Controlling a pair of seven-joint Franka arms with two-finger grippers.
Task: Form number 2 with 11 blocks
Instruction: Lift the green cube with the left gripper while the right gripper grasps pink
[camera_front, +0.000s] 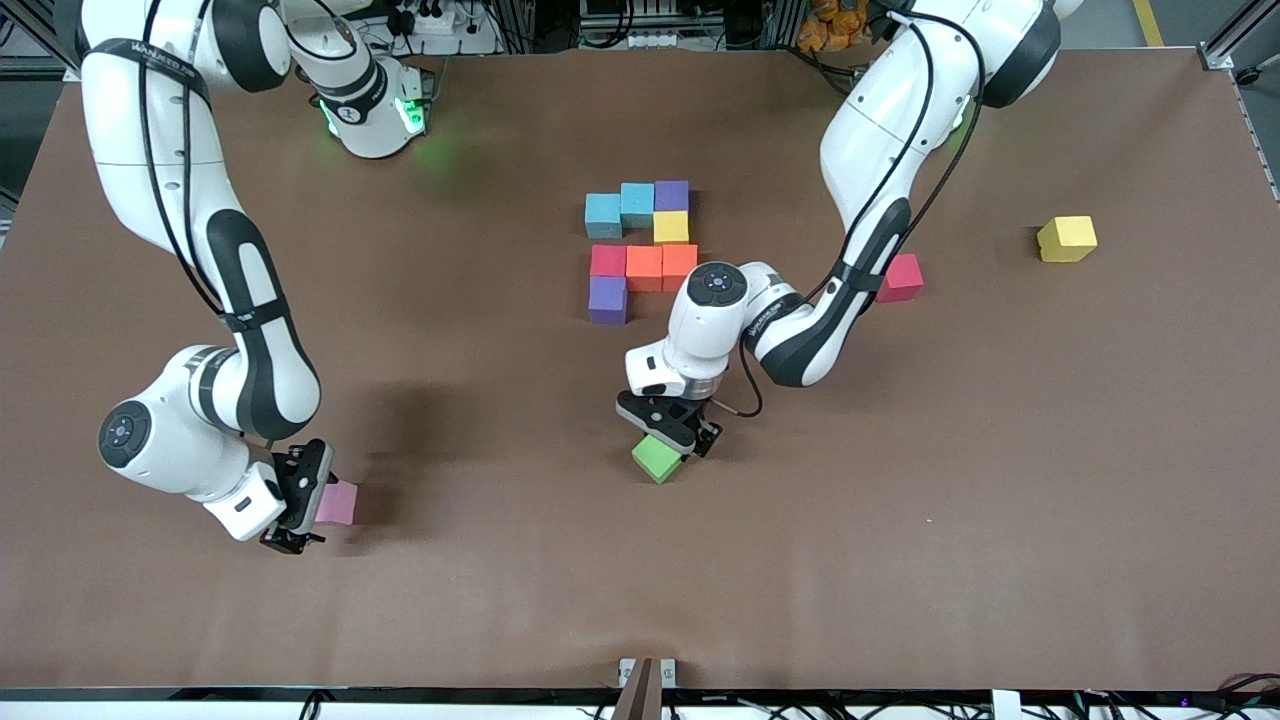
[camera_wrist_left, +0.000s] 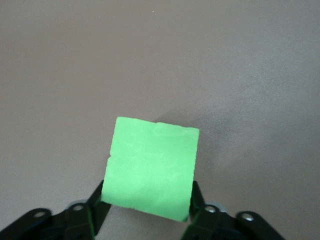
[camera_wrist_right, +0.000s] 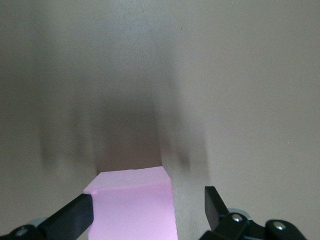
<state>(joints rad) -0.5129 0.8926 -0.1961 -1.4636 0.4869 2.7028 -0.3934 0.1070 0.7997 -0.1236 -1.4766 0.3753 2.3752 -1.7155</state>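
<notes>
1. The figure so far is eight blocks near the tabletop's (camera_front: 900, 560) middle: two light blue (camera_front: 620, 208), a purple (camera_front: 672, 194) and a yellow (camera_front: 671, 227) form the top, then a red (camera_front: 607, 260) and two orange (camera_front: 661, 266) make the middle row, with a second purple (camera_front: 608, 299) just nearer the camera under the red one. By my count three more are needed for the bottom bar.

2. The left gripper (camera_front: 672, 437) is down over the green block (camera_front: 657, 458), which lies nearer the camera than the figure. In the left wrist view its fingers (camera_wrist_left: 196, 200) are closing on the green block's (camera_wrist_left: 152, 167) two opposite sides, not yet pinching it. The block looks centred between them, so once it is gripped, lift straight up before travelling.

3. I judge the green block belongs beside the lower purple, toward the left arm's end. Lower it flush, edges aligned, without nudging the neighbours; foam shifts easily.

4. The right gripper (camera_front: 300, 505) is low at the pink block (camera_front: 337, 502), toward the right arm's end. Its fingers (camera_wrist_right: 75, 215) are spread, straddling the pink block (camera_wrist_right: 132, 202), off-centre: one finger touches it, the other stands apart. Centre before closing.

5. A spare red (camera_front: 900, 277) and yellow (camera_front: 1067, 238) lie toward the left arm's end.
</notes>
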